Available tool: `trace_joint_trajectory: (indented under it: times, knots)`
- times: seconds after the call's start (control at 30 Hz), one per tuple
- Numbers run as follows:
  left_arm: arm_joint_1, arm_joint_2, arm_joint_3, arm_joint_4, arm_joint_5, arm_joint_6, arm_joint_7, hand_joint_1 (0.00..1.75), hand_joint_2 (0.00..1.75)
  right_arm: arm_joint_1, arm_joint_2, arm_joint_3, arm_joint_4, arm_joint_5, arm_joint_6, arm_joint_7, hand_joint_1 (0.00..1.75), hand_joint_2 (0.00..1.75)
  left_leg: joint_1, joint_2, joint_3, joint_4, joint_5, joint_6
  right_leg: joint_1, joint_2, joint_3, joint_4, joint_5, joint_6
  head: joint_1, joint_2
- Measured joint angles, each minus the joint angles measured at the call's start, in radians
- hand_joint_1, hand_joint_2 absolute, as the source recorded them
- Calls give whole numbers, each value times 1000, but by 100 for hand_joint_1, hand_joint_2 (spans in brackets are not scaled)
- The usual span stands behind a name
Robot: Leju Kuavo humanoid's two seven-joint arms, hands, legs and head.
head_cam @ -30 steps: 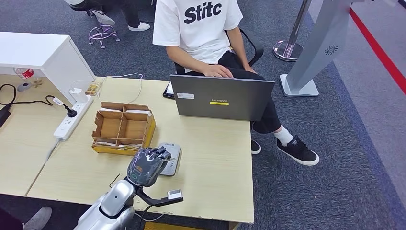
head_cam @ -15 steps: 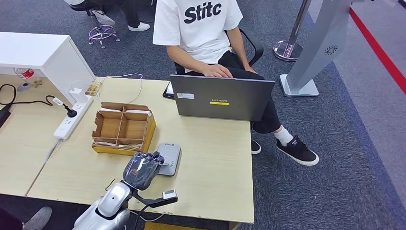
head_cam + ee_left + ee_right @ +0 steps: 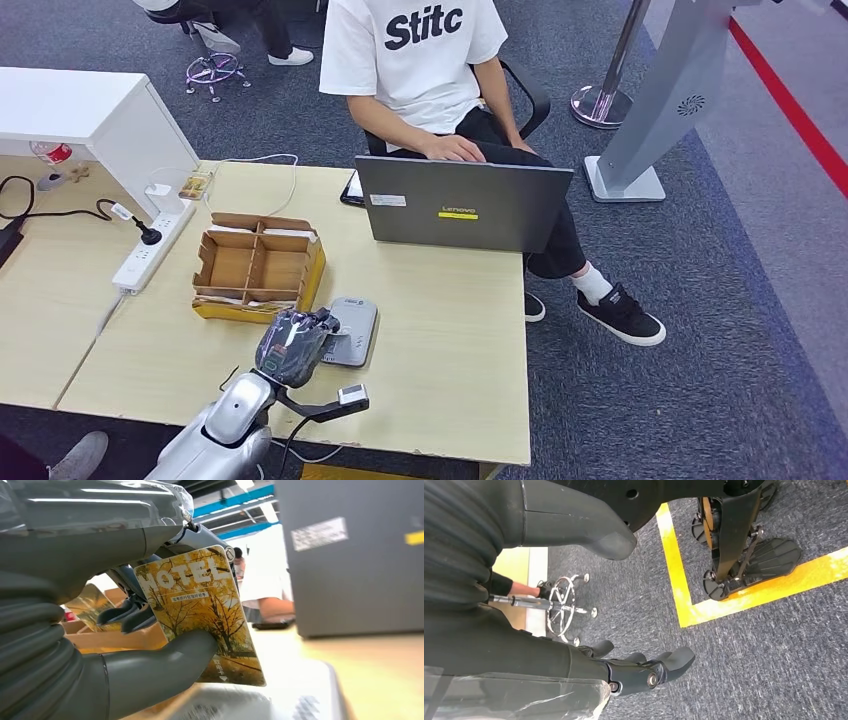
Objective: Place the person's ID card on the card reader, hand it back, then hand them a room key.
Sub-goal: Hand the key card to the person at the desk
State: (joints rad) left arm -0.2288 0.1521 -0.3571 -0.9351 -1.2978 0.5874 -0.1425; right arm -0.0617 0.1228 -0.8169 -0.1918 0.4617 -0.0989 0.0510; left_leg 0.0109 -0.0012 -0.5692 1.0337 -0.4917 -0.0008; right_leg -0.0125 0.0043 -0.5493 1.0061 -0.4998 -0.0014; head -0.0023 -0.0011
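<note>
Head view: left hand, lower centre, over card reader; person top centre.

Left wrist view: thumb pins HOTEL room key. Risk: shallow pinch, key may slip out.

Right wrist view: right hand empty, fingers loosely extended over carpet.

You see a grey Lenovo laptop, a divided brown cardboard tray and a white power strip.

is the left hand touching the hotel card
Touching. In the left wrist view the left hand pinches the hotel card: the thumb presses its printed face and darker fingers sit behind it.
</note>
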Motion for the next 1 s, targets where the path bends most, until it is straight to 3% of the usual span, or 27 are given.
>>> trace_joint_trajectory:
  times: [0.5, 0.93, 0.97, 1.0]
  knots:
    - [-179, 126, 162, -127, 166, -105, -41, 175, 175, 1, 0, 4, 0, 36, 21, -19, 0, 175, 0, 0, 0, 0, 2, -1, 0, 0, -1, 1, 1, -1, 0, 0]
    - [-197, 172, 206, -132, 184, -97, -46, 175, 175, 1, 0, 4, 0, 41, 18, -18, 0, 175, 0, 0, -1, 0, 2, -1, 0, 0, -1, 1, 1, -1, 0, 0]
    - [-197, 174, 207, -132, 185, -97, -47, 154, 175, 1, 0, 4, 0, 41, 18, -18, 0, 175, 0, 0, -1, 0, 2, -1, 0, 0, -1, 1, 1, -1, 0, 0]
    - [-197, 175, 208, -132, 184, -96, -49, 110, 175, 1, 0, 4, 0, 41, 18, -18, 0, 175, 0, 0, -1, 0, 2, -1, 0, 0, -1, 1, 1, -1, 0, 0]
